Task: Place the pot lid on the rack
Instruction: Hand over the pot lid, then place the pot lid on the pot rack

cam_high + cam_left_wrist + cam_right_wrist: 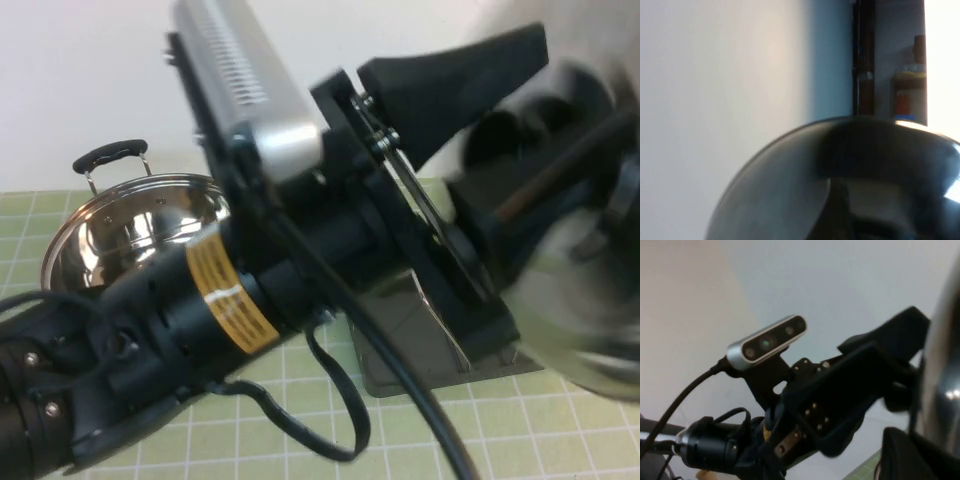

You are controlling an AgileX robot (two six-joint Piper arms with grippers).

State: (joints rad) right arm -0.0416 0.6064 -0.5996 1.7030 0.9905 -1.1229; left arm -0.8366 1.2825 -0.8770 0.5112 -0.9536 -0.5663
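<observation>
The pot lid [575,305], shiny steel and blurred, is up in the air at the right, above the table. It fills the lower part of the left wrist view [790,190] and shows along the edge of the right wrist view [942,360]. My right gripper [925,450] sits against the lid's rim and appears shut on it. My left gripper [525,185] is raised just left of the lid, its black fingers [455,75] spread wide apart and empty. The rack [420,365], a dark grey tray, lies on the mat below the left gripper, mostly hidden by it.
The steel pot [130,235] with a black handle [110,155] stands at the back left on the green grid mat [300,430]. My left arm [180,320] and its cable [345,400] cross most of the high view. A white wall is behind.
</observation>
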